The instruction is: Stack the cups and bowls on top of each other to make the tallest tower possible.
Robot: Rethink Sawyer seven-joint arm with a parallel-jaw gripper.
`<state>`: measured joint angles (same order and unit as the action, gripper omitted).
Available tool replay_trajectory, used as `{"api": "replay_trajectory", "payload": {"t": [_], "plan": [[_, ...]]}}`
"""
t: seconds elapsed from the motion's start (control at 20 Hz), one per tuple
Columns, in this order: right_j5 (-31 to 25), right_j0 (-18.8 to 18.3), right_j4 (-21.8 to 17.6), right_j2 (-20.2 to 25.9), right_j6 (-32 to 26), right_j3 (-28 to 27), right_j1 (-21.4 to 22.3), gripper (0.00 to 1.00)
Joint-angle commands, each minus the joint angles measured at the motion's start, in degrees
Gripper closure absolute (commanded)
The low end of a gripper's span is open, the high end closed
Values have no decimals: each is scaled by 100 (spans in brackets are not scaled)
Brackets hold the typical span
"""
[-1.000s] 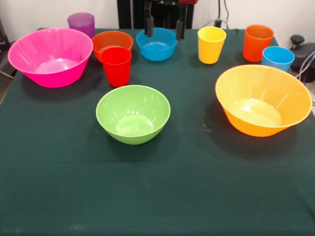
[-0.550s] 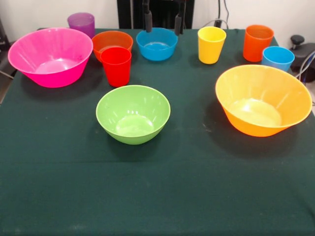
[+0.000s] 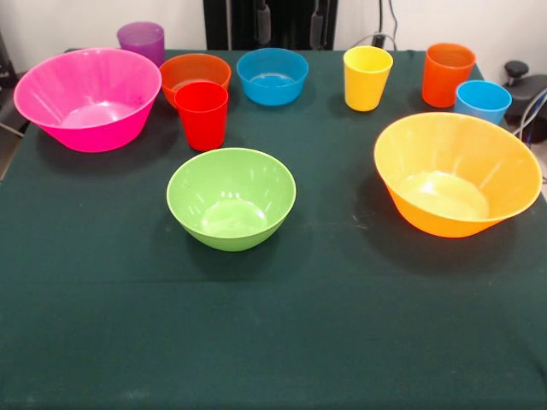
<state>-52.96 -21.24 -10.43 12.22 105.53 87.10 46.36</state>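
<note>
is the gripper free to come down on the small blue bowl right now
Probably yes. The gripper hangs open just above and behind the small blue bowl, which stands upright and empty; the small orange bowl and yellow cup stand clear beside it.

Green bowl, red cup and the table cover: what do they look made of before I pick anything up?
Green bowl: looks like smooth glossy plastic, with bright highlights on its inner wall. Red cup: probably the same kind of plastic, thin-walled, with a softer sheen. Table cover: appears to be dark green matte cloth, showing no shine and a faint woven texture.
</note>
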Motion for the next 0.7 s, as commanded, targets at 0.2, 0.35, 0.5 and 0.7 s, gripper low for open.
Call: {"api": "replay_trajectory", "payload": {"t": [0.2, 0.35, 0.5, 0.7], "plan": [[-450, -144, -539, 502, -1217, -120, -312, 0], [-422, -210, -552, 528, -1268, -121, -370, 0], [-381, -274, -583, 556, -1322, -103, -391, 0], [-389, -350, -600, 612, -1322, -103, -422, 0]]}}
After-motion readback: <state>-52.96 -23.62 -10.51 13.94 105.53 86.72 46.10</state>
